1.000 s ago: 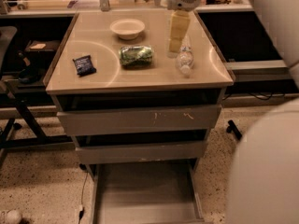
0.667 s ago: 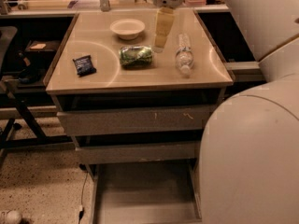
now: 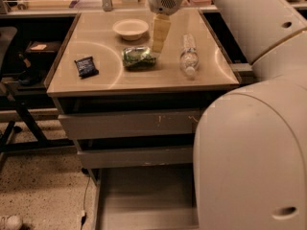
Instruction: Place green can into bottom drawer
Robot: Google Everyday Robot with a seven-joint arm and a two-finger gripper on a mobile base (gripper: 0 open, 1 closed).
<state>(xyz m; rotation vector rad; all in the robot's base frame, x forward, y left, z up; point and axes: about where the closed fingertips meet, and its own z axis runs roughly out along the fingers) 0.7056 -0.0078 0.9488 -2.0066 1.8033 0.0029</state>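
The green can (image 3: 138,57) lies on its side in the middle of the beige cabinet top. My gripper (image 3: 159,38) hangs from the arm above the top, its pale fingers pointing down just right of the can and close to it. It holds nothing that I can see. The bottom drawer (image 3: 144,200) is pulled out at the foot of the cabinet, showing a flat grey floor with nothing on it; my arm covers its right part.
A white bowl (image 3: 130,28) stands behind the can. A clear water bottle (image 3: 189,56) lies to the right of the gripper. A dark blue snack packet (image 3: 86,66) lies at the left. Two shut grey drawers (image 3: 129,123) sit above the bottom one. A chair base stands at the far left.
My gripper has moved left and down, from above the bottle's side to just right of the green can. The arm now fills more of the right side.
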